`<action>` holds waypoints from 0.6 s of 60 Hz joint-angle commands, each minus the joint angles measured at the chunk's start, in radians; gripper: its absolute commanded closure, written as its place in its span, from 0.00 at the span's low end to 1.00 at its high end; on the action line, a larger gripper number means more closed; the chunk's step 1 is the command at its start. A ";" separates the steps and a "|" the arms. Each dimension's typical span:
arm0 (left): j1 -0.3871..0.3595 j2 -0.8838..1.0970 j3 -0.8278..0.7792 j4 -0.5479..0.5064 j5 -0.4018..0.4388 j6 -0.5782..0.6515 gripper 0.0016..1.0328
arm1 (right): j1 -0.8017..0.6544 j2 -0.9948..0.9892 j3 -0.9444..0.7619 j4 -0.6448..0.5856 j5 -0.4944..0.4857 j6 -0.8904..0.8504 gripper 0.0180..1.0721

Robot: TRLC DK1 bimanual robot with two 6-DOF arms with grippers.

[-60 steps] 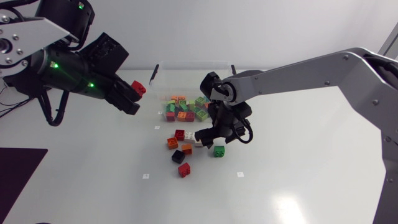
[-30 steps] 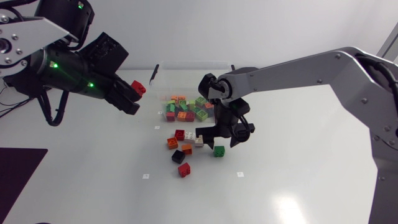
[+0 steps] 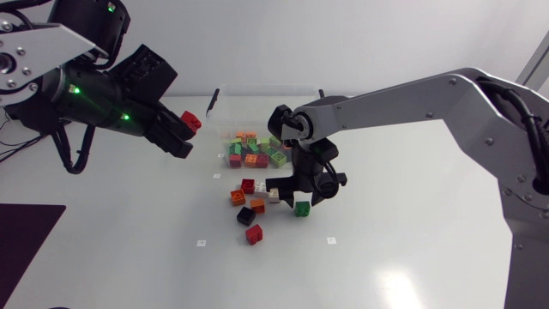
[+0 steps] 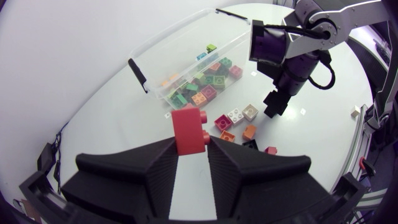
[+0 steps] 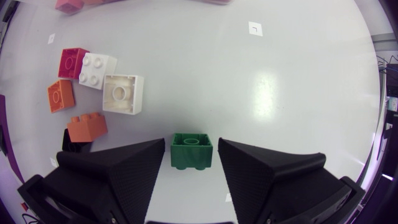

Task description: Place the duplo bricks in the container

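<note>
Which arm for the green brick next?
Right: the right gripper is open with the green brick between its fingers. The left gripper is shut on a red brick, away from it.

Our right gripper (image 5: 191,144) straddles the green brick (image 5: 191,151), fingers spread (a slim gap either side). Off one finger the white brick (image 5: 122,93) and orange brick (image 5: 87,127) crowd close; off the other lies bare table (image 5: 298,93). The container (image 4: 163,38) stands open-topped, our right arm (image 3: 386,99) just beside it.
</note>
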 commanded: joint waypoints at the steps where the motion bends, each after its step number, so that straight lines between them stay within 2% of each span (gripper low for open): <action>1: 0.002 0.013 0.028 0.004 0.003 0.016 0.76 | -0.002 0.022 -0.021 0.004 0.006 0.030 0.45; 15: -0.001 0.016 0.033 0.007 0.003 0.013 0.76 | -0.027 0.009 -0.070 0.047 -0.008 0.030 0.60; 36: -0.003 0.030 0.046 0.010 0.003 0.010 0.76 | -0.055 -0.070 -0.106 0.071 0.009 0.011 0.68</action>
